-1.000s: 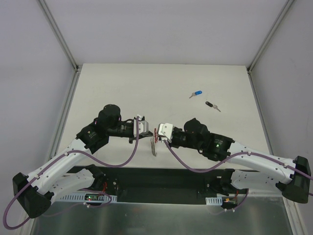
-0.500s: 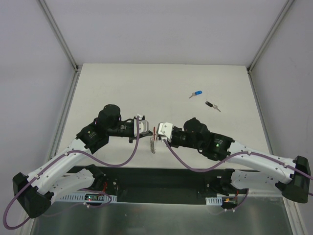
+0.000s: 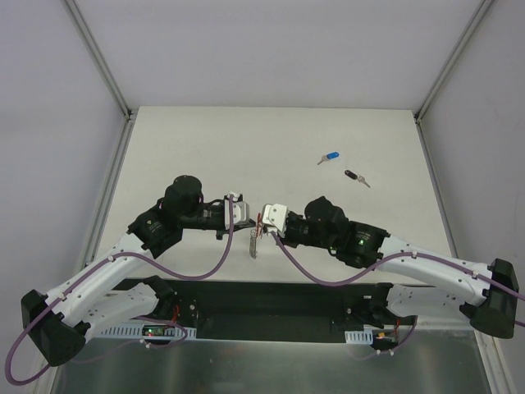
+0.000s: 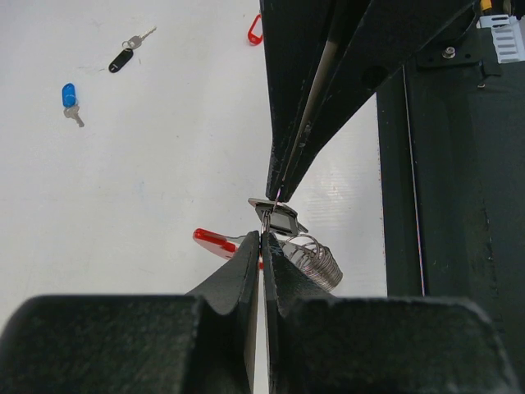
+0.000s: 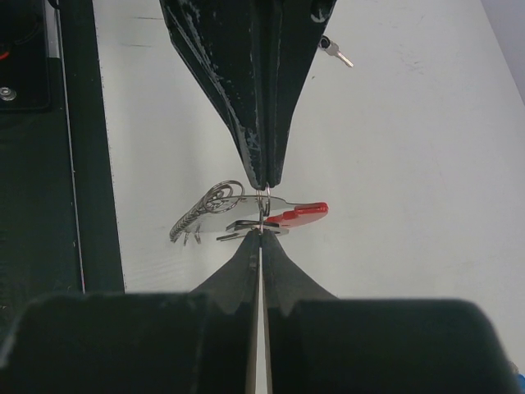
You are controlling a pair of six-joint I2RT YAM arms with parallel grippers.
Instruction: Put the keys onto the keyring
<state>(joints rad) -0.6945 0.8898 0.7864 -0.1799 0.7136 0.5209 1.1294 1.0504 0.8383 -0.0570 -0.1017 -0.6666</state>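
My left gripper (image 3: 248,222) and right gripper (image 3: 265,222) meet tip to tip above the near middle of the table. Both are shut on the thin wire of the keyring (image 3: 256,240), whose silver chain coil (image 5: 205,207) and red plastic part (image 5: 308,212) dangle between them. In the left wrist view my left gripper (image 4: 261,234) pinches the ring from below, and the right gripper (image 4: 277,190) pinches it from above. A blue-headed key (image 3: 330,156) and a black-headed key (image 3: 353,176) lie loose on the table at the far right.
A small red piece (image 4: 255,31) lies on the table beyond the right gripper. The black base rail (image 3: 271,300) runs along the near edge under both arms. White walls with metal frame posts (image 3: 107,74) close in the table.
The right gripper has edged slightly left toward the left gripper. The dangling chain has swung a little. Both keys on the table have stayed put.
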